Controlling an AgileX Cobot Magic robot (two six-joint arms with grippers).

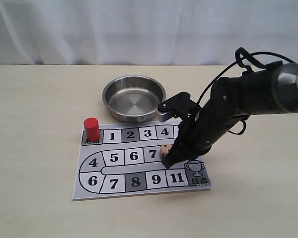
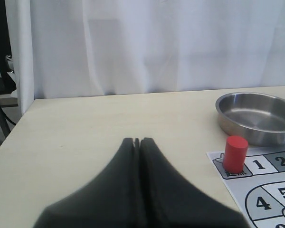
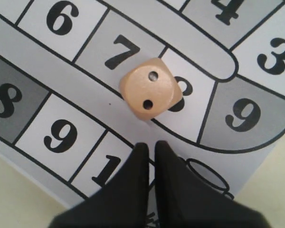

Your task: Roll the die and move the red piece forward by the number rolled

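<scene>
The die is a pale wooden cube lying on the paper game board, on the middle row's square after 7. In the right wrist view the die shows two black pips on its upper face. My right gripper is down at the board just beside the die, and its fingers are shut with nothing between them. The red piece stands upright on the start square at the board's left end. My left gripper is shut and empty over bare table, with the red piece off to one side.
A round steel bowl stands just behind the board, also visible as the bowl in the left wrist view. A white curtain hangs behind the table. The left arm does not show in the exterior view.
</scene>
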